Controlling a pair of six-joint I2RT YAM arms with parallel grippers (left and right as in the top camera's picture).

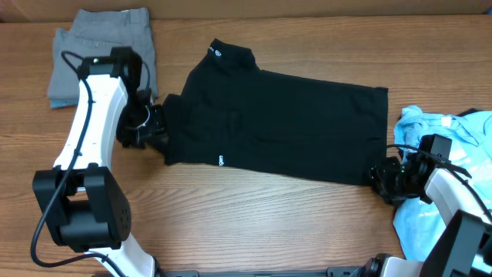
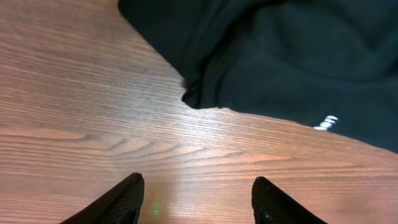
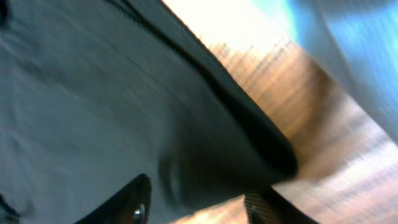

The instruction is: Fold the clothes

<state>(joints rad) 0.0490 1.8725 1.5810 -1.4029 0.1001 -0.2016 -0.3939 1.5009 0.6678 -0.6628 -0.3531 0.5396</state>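
Wood grain fills the nearest ground. Under our left gripper [image 2: 196,196] we see only bare table [image 2: 93,112], and its two dark fingertips [image 2: 127,196] stand well apart with nothing between them, so that claw is released. Just beyond it in the left wrist view lies the rounded sleeve [image 2: 205,87] of the black shirt [image 2: 298,56], clear of the fingers, with a small white logo [image 2: 326,122] near the edge of the cloth.

On our right side, the right gripper [image 3: 196,208] hangs at the shirt's lower right corner. The view is blurred. Even so, we make out both fingers spread, with dark cloth lying loose in the gap rather than pinched, so we take this claw as released too. Past that corner comes a strip of table, then the light blue tee [image 3: 348,37].

From overhead, the left gripper [image 1: 157,129] sits just beside the sleeve at the shirt's left end, and the right gripper [image 1: 378,178] sits at the hem corner on the right. The tee lies bunched at the table's right edge, partly under our right arm.

The shirt is spread flat across the middle of the table, with its hem to the right and its stand-up collar [image 1: 231,55] towards the far left.

Farthest off, in the far left corner, a grey garment [image 1: 108,42] lies folded. Our left arm crosses above its near edge.
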